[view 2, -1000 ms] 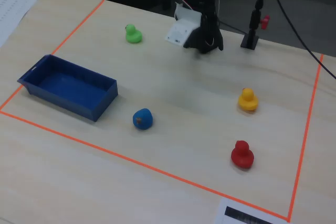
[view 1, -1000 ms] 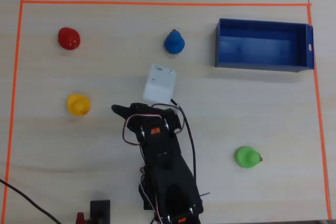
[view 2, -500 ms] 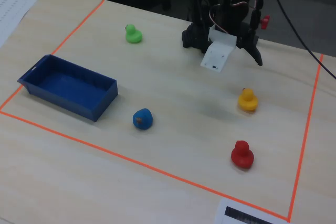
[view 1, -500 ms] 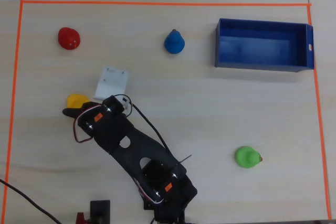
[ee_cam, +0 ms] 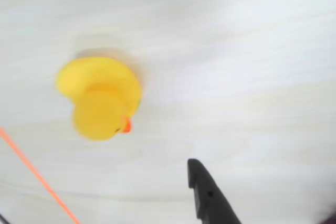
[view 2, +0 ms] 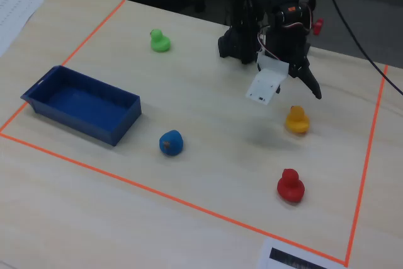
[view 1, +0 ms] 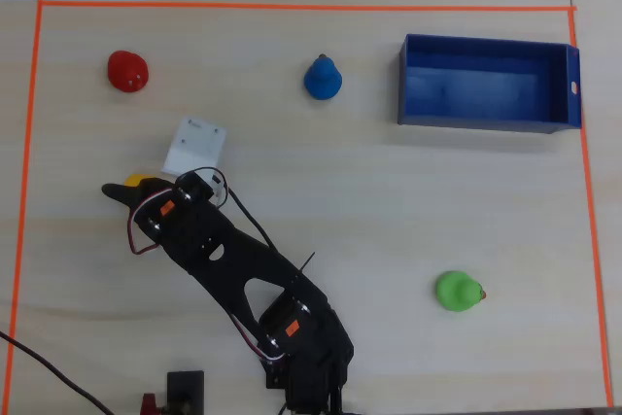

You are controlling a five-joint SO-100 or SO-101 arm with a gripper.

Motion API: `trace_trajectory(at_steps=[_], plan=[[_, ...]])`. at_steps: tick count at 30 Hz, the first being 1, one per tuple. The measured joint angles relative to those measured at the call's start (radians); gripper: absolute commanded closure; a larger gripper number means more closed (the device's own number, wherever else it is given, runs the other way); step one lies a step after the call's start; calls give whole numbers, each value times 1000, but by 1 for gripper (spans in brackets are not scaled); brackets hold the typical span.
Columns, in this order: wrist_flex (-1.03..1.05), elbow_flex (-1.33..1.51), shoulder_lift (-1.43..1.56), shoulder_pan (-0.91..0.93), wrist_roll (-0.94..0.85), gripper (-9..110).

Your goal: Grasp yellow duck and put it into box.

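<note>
Here the yellow duck (view 2: 297, 120) sits just below the hand (view 2: 296, 89)

Overhead view: box (view 1: 486, 121) at upper right of bench (view 1: 389, 201), one duck (view 1: 323, 78) left of it, another (view 1: 127, 71) far upper left, a third (view 1: 457, 291) lower right, yellow duck (view 1: 137, 180) at left, partly under arm (view 1: 224, 259).
</note>
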Motion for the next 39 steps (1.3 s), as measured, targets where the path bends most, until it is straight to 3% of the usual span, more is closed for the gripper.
trace_trajectory(at_steps=[18,23,33,39], plan=[[-339,206,-100,-51,118,48],[-367,210,-109,-72,149,54],[-367,143,-146,-72,160,50],[-407,124,-187,-94,160,54]])
